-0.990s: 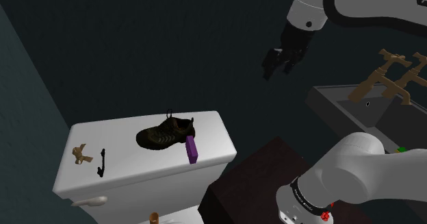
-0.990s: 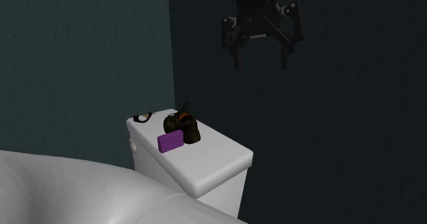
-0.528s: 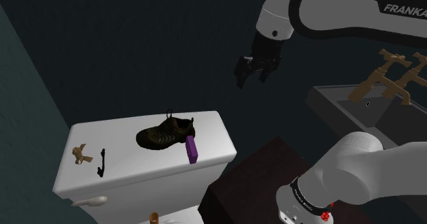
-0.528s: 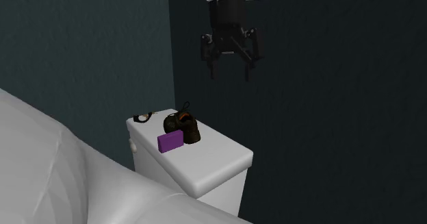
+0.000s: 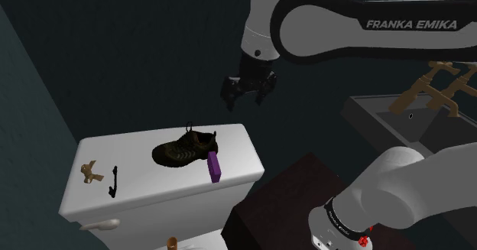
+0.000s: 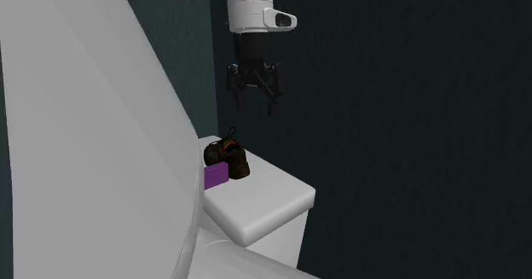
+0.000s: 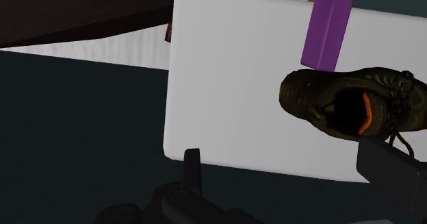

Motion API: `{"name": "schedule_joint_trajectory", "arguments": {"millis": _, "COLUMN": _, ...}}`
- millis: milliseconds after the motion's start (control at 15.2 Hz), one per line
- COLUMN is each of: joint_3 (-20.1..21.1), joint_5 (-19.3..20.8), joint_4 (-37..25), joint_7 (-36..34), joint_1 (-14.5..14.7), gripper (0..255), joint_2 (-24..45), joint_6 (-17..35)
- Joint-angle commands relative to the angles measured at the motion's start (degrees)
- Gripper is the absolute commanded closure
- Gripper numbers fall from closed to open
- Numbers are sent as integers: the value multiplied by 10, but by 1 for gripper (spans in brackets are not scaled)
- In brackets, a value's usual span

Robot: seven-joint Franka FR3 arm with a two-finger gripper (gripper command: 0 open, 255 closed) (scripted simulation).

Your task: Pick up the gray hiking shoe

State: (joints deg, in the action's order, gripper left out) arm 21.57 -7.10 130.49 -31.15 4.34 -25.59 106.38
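Observation:
The hiking shoe (image 5: 186, 149) is dark olive-brown with an orange lining. It lies on its sole on the white toilet tank lid (image 5: 137, 145), near the wall side. My gripper (image 5: 244, 102) hangs open in the air, above the lid's end and off to the shoulder view's right of the shoe. From the second exterior view the gripper (image 6: 254, 108) sits well above the shoe (image 6: 228, 156), fingers pointing down. Through the wrist view the shoe (image 7: 349, 103) lies beyond one finger (image 7: 390, 168), and bare lid (image 7: 226, 85) shows between the open fingers of the gripper (image 7: 291, 171).
A purple block (image 5: 215, 167) leans at the lid's front edge beside the shoe. A small tan object (image 5: 90, 172) and a black one (image 5: 115, 181) lie at the lid's far end. A sink (image 5: 386, 122) with brass taps (image 5: 439, 84) and a dark cabinet (image 5: 283, 195) stand nearby.
The arm has swung to the shoulder view's left and come lower, bringing the gripper nearer to the tank lid, but still high above it. The fingers stayed open. The shoe has not moved.

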Motion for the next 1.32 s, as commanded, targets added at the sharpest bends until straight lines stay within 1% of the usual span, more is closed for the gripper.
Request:
{"name": "schedule_joint_trajectory", "arguments": {"millis": 0, "joint_3": 21, "joint_5": -3, "joint_4": -16, "joint_7": -28, "joint_1": 2, "gripper": 0, "joint_2": 32, "joint_6": 18}}
{"name": "schedule_joint_trajectory", "arguments": {"millis": 330, "joint_3": 68, "joint_5": 10, "joint_4": -72, "joint_7": -96, "joint_1": 4, "gripper": 0, "joint_2": 129, "joint_6": 60}}
{"name": "schedule_joint_trajectory", "arguments": {"millis": 594, "joint_3": 99, "joint_5": 40, "joint_4": -129, "joint_7": -157, "joint_1": 10, "gripper": 0, "joint_2": 215, "joint_6": 86}}
{"name": "schedule_joint_trajectory", "arguments": {"millis": 660, "joint_3": 100, "joint_5": 41, "joint_4": -131, "joint_7": -159, "joint_1": 11, "gripper": 0, "joint_2": 218, "joint_6": 87}}
{"name": "schedule_joint_trajectory", "arguments": {"millis": 1122, "joint_3": 103, "joint_5": 52, "joint_4": -92, "joint_7": -167, "joint_1": 13, "gripper": 0, "joint_2": 239, "joint_6": 144}}
{"name": "schedule_joint_trajectory", "arguments": {"millis": 1254, "joint_3": 103, "joint_5": 52, "joint_4": -92, "joint_7": -167, "joint_1": 13, "gripper": 0, "joint_2": 239, "joint_6": 144}}
